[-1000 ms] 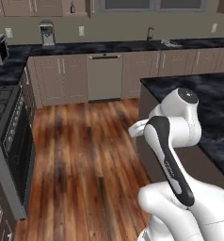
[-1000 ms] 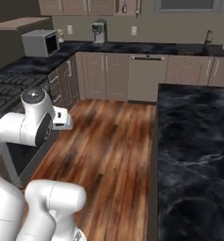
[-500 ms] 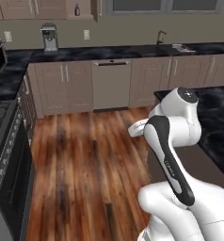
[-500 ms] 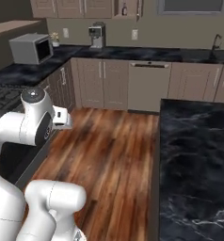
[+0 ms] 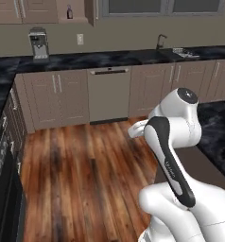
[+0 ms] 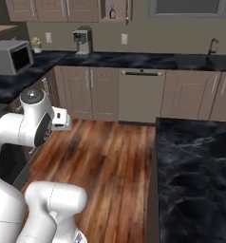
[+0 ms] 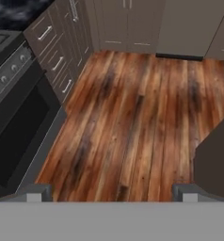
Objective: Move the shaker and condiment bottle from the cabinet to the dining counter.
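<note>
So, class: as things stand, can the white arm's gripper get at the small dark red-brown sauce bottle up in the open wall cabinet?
Probably not yet. The bottle stands high in the cabinet beyond the black worktop, with wooden floor between. The open gripper points down at that floor.

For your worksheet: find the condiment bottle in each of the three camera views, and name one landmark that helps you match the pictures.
Left base view: condiment bottle at top left, inside the open cabinet.
Right base view: top centre, in the same open compartment.
Hand view: not in it; it looks down at the floor.
Shared landmark: the coffee machine, down-left of the bottle in both base views.
</note>
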